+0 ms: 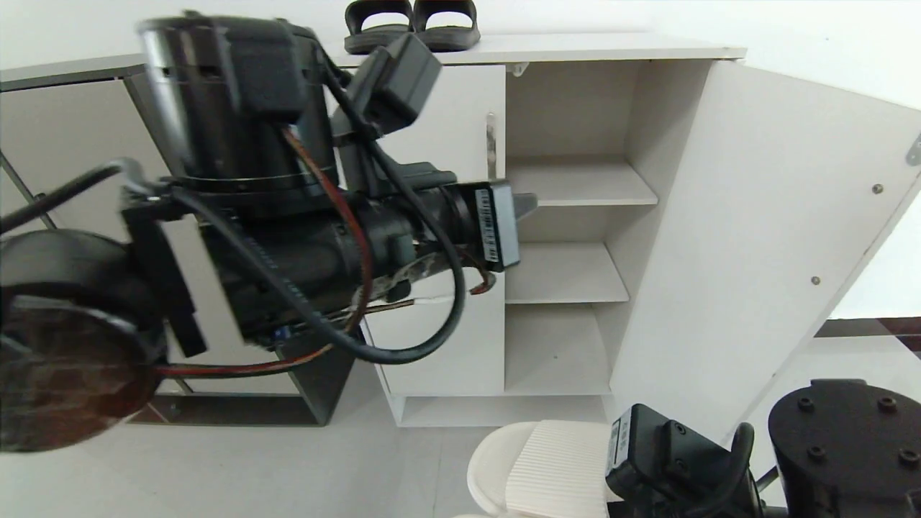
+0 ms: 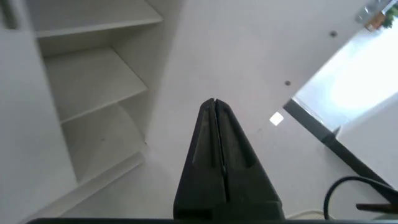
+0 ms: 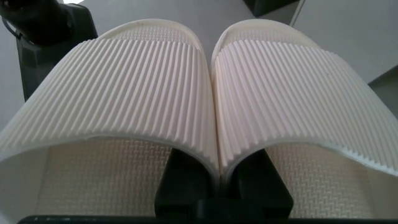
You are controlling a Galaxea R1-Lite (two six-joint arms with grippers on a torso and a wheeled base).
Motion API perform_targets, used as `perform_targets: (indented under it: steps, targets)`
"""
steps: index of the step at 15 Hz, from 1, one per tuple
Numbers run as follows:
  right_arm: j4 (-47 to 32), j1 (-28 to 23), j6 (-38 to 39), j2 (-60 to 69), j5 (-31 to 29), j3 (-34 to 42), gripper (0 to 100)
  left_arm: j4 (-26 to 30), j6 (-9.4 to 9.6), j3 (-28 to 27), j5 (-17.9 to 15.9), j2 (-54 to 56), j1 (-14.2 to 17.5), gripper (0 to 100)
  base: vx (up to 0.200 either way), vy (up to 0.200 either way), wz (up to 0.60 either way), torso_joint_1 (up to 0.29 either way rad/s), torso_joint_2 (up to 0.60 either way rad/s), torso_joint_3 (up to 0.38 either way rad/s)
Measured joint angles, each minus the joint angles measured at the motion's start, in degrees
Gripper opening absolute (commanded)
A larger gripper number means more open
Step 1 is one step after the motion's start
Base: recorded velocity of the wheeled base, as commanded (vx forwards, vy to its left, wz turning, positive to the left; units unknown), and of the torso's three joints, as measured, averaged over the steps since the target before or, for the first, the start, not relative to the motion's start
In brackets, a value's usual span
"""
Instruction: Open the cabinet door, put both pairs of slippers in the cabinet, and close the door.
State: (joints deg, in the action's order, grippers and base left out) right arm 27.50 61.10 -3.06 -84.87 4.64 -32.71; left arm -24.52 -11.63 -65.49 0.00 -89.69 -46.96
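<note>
The right gripper (image 3: 216, 177) is clamped on the touching inner walls of the 2 white slippers (image 3: 149, 81), held low before the cabinet (image 1: 568, 183). Its door (image 1: 755, 237) is swung open, and its shelves lie ahead and above. The left gripper (image 2: 214, 115), pressed shut and empty, is nearer them. The black slippers (image 1: 410, 25) are seen on top.

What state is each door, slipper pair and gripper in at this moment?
right cabinet door: swung wide open.
left cabinet door: closed.
black slippers: side by side on the cabinet top, not yet stowed.
white slippers: held pressed together, not yet stowed.
right gripper: shut on the white slippers.
left gripper: shut, holding nothing.
</note>
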Motion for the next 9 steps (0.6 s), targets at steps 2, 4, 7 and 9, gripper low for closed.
perform_targets:
  steps: [2,4,7,9]
  targets:
    - [0.0,-0.11,0.0,0.0,-0.05,0.05,0,0.65,0.39,5.46,2.43,7.88,1.68,0,0.0,0.0,0.0,0.0,0.0,0.0]
    - [-0.05,-0.18,0.0,0.0,-0.05,0.11,0,5.23,1.67,12.63,4.78,17.58,5.01,0,0.0,0.0,0.0,0.0,0.0,0.0]
    - [-0.02,-0.52,0.02,0.0,-0.44,0.11,0,13.03,4.46,25.06,10.53,35.91,13.49,0,0.0,0.0,0.0,0.0,0.0,0.0]
    - [0.05,-1.01,0.02,-0.24,-0.46,0.11,0,17.49,6.17,33.16,15.04,49.77,21.71,0,0.0,0.0,0.0,0.0,0.0,0.0]
